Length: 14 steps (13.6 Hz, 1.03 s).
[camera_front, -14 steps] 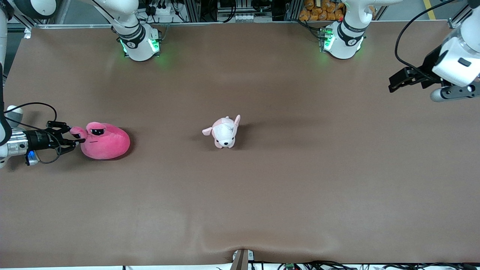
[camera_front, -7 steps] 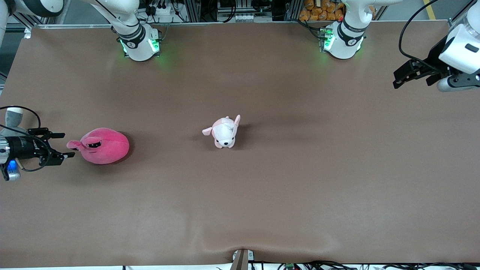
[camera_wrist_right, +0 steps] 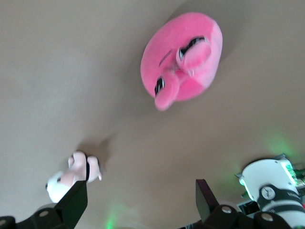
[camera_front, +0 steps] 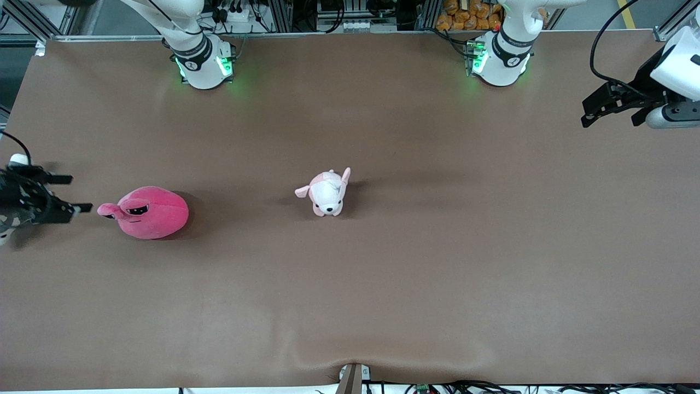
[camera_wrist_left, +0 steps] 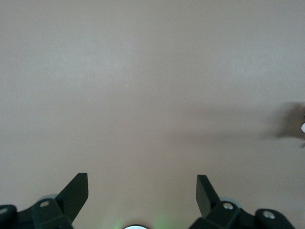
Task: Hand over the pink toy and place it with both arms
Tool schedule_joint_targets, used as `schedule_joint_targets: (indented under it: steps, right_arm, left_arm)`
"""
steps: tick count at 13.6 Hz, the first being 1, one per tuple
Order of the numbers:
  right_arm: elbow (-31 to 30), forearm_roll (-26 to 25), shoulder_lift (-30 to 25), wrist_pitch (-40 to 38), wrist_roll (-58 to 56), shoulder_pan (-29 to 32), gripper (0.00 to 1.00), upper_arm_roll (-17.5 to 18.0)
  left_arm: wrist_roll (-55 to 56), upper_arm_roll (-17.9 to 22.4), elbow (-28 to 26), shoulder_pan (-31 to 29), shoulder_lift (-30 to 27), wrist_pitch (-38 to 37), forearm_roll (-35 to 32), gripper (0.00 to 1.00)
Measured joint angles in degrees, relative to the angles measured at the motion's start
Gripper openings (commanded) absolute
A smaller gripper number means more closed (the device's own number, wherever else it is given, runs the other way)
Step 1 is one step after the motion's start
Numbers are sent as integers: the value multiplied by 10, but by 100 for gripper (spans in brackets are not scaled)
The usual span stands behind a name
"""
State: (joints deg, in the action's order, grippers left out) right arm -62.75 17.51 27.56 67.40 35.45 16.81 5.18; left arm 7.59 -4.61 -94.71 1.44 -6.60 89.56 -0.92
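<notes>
The hot-pink blob-shaped pink toy [camera_front: 146,212] lies on the brown table toward the right arm's end, with one ear flap pointing at my right gripper. It also shows in the right wrist view [camera_wrist_right: 183,59]. My right gripper [camera_front: 78,193] is open and empty, well above the table's end, clear of the flap; its jaws stand wide in the right wrist view [camera_wrist_right: 140,195]. My left gripper [camera_front: 589,113] is open and empty, raised over the left arm's end of the table. The left wrist view [camera_wrist_left: 141,191] shows bare table between its jaws.
A small pale pink-and-white puppy plush [camera_front: 326,192] stands at the middle of the table, also seen in the right wrist view [camera_wrist_right: 71,176]. The two arm bases [camera_front: 201,60] [camera_front: 499,57] stand along the table's back edge.
My right gripper let go of the pink toy's ear flap and drew back toward the table's end. The toy settled onto the table. My left gripper stayed raised over its own end.
</notes>
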Motion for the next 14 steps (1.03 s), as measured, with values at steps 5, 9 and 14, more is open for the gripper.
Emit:
schedule_joint_targets:
  steps: [5, 9, 14]
  right_arm:
    - [12, 0, -80, -31, 2, -61, 100, 1]
    - [23, -33, -135, -56, -2, -101, 100, 2]
    - [-2, -136, -193, -84, -176, -147, 100, -3]
  left_arm:
    - [-5, 4, 0, -20, 3, 0, 0, 100]
    - [-8, 4, -1, -27, 4, 1, 0, 100]
    - [-8, 3, -1, -27, 4, 1, 0, 100]
